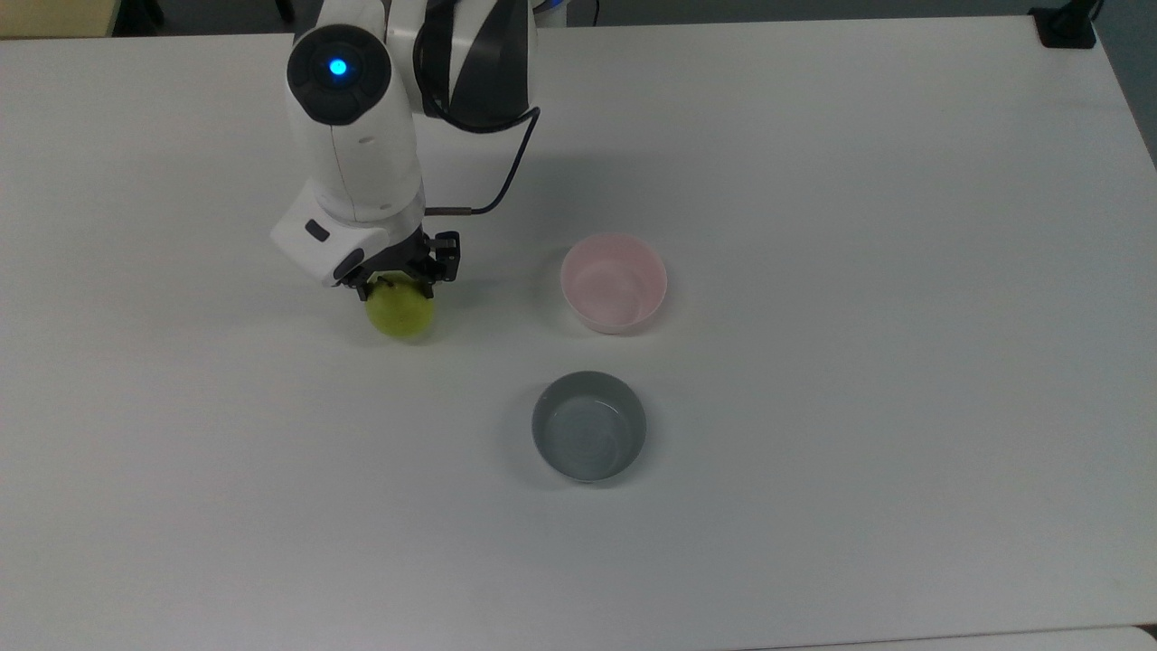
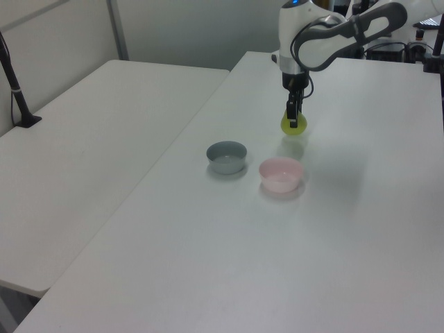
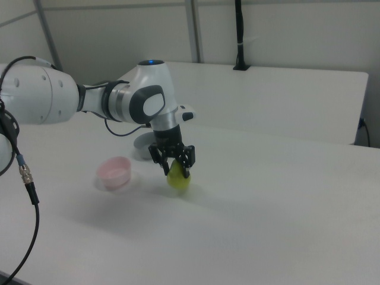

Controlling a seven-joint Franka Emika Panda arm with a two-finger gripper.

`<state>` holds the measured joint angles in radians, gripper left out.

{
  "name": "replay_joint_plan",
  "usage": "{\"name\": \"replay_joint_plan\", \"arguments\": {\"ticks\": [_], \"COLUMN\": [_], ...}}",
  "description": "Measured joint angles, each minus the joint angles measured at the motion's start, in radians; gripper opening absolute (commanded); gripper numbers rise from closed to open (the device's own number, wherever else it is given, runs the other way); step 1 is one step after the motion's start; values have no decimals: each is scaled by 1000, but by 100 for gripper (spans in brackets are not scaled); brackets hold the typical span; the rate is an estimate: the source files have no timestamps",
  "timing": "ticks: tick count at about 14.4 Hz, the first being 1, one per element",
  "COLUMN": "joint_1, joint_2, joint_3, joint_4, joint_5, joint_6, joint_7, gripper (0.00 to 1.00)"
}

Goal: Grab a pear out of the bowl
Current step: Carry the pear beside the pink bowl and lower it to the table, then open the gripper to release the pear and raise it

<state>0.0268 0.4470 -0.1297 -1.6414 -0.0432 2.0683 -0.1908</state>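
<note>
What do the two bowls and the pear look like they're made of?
Pink bowl: likely glazed ceramic or glossy plastic; smooth, with soft sheen inside. Grey bowl: same kind, with shiny reflections on its floor. Pear: matte, even yellow-green skin; real or plastic can't be told. It sits in the gripper.
</note>
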Motion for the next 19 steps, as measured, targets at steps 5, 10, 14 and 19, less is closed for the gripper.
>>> {"name": "replay_joint_plan", "arguments": {"ticks": [5, 10, 14, 19], "joint_1": [0, 0, 6, 53], "joint_2": [29, 21, -50, -175], "joint_3": [0, 0, 2, 4], "joint_4": [2, 15, 23, 28], "joint_5": [-19, -23, -23, -23], "joint_6": [27, 27, -30, -177], "joint_7": [0, 15, 43, 113], "gripper": [79, 100, 100, 100]}}
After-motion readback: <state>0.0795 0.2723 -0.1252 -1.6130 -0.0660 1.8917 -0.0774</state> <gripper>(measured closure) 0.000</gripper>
